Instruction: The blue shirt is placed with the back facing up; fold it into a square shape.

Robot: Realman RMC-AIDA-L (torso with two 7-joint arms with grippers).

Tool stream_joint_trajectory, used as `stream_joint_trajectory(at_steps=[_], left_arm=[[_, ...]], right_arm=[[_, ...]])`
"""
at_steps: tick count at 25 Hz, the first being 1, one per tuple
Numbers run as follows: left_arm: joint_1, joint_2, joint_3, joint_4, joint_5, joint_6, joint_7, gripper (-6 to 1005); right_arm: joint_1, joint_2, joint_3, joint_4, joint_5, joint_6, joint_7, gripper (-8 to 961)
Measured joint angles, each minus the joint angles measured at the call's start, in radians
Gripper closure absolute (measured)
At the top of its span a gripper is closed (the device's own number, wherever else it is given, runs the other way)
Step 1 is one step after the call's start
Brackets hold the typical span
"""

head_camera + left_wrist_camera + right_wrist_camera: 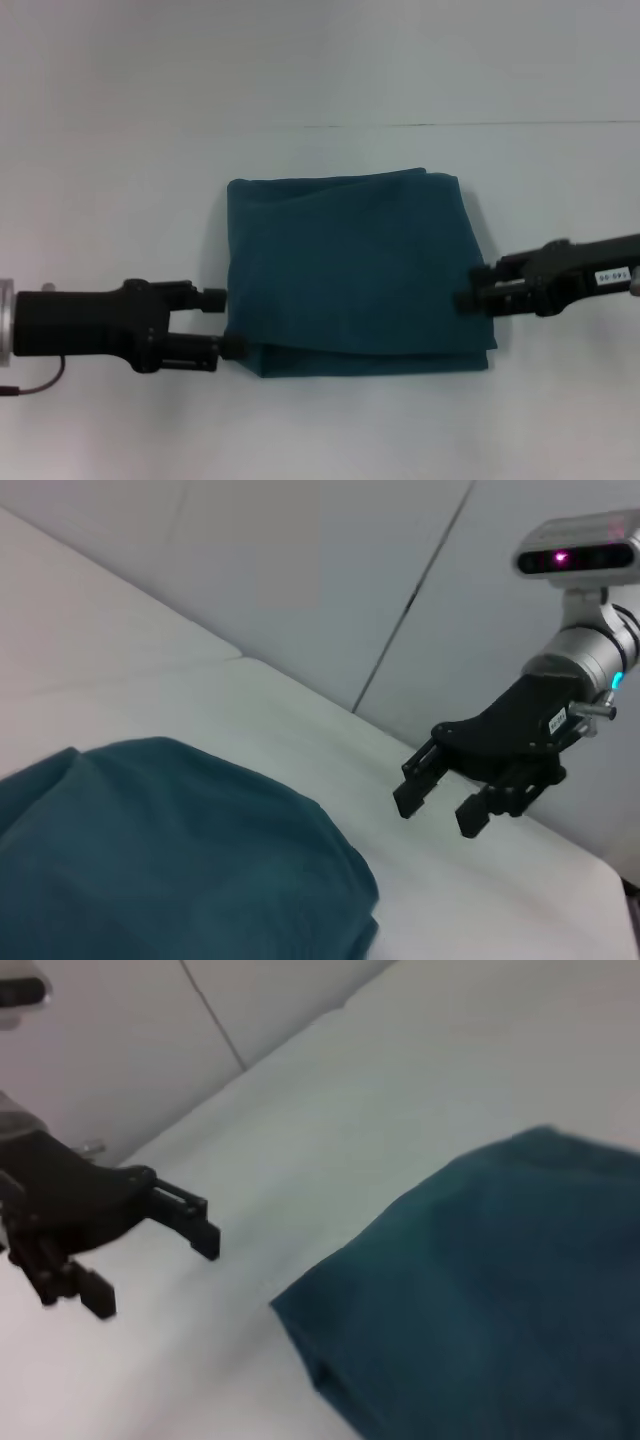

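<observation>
The blue shirt [350,270] lies folded into a rough square on the middle of the white table, plain side up, with layered edges along its near side. My left gripper [225,322] stands open just off the shirt's left edge, near the front corner, holding nothing. In the right wrist view that left gripper [150,1265] is a short way clear of the shirt [490,1290]. My right gripper [470,286] hovers open at the shirt's right edge. The left wrist view shows this right gripper [440,805] above bare table, apart from the shirt [170,860].
The white table [320,430] spreads out on all sides of the shirt. Its far part has a thin seam [450,124] across it. A thin cable [30,385] hangs off the left arm near the front left.
</observation>
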Motion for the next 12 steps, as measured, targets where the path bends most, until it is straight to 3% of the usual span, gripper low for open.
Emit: stream_joint_trajectory(at_steps=[4, 12], left_arm=[[-0.028, 0.001, 0.066, -0.026, 0.001, -0.029, -0.127, 154], [-0.071, 0.009, 0.08, -0.061, 0.025, -0.091, -0.221, 154]], right_arm=[[0.032, -0.013, -0.013, 0.05, -0.012, -0.013, 0.076, 370], [0.07, -0.03, -0.019, 0.123, -0.015, -0.015, 0.045, 371]])
